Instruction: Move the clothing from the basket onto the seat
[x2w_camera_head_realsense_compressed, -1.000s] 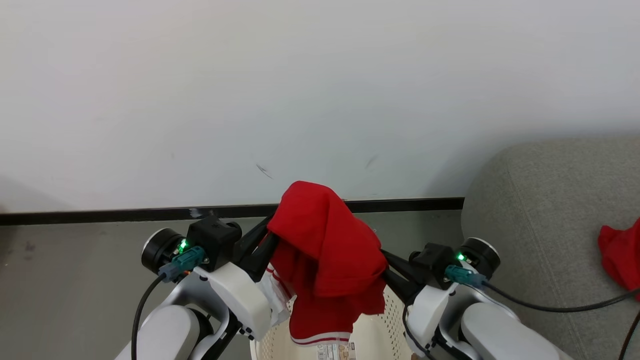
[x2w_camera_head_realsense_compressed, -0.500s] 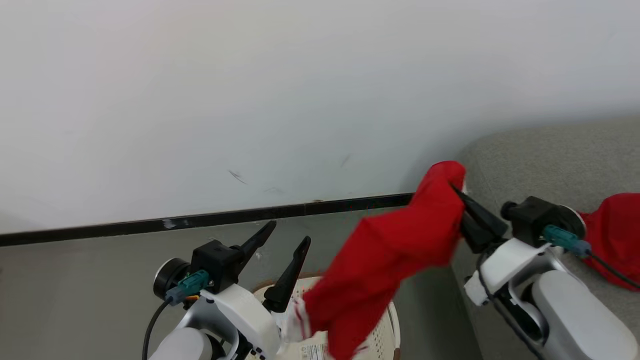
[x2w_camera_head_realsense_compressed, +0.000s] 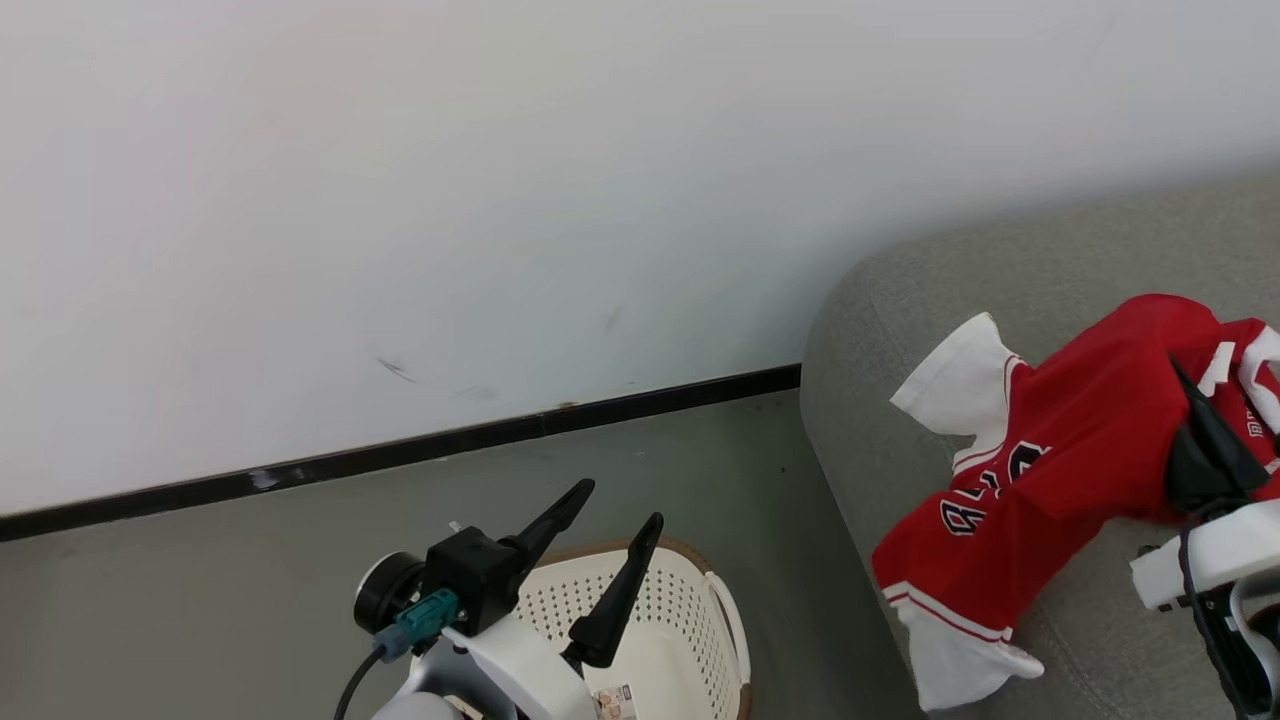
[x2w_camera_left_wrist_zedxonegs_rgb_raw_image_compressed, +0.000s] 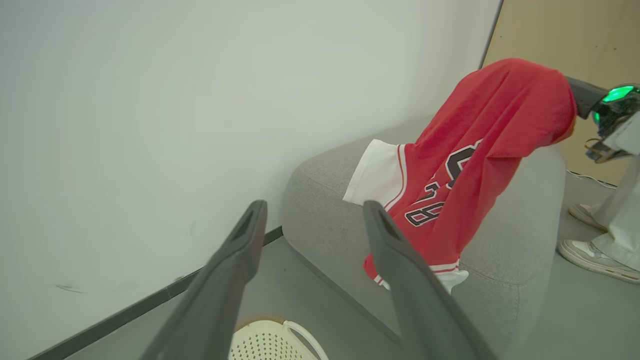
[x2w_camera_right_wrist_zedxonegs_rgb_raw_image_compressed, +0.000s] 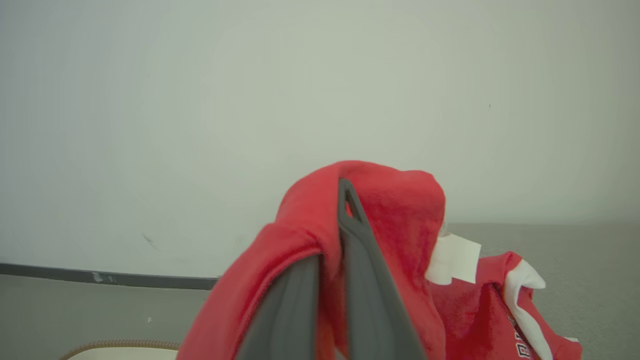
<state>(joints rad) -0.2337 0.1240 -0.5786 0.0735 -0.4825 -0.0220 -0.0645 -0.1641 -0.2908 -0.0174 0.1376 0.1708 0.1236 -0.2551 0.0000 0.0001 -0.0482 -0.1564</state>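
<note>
On seat: 2 garments, 1 in R gripper.

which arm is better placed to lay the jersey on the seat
Right. The right end effector is shut on the red jersey, which hangs over the seat; the left end effector is open, empty, by the basket.

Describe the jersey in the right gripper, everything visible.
The jersey is soft red cloth with a white sleeve edged in red stripes, dark white-outlined lettering and a white-striped hem. The right gripper pinches one end raised; the rest drapes across the grey seat, its hem hanging over the seat's edge, beside another red garment.
</note>
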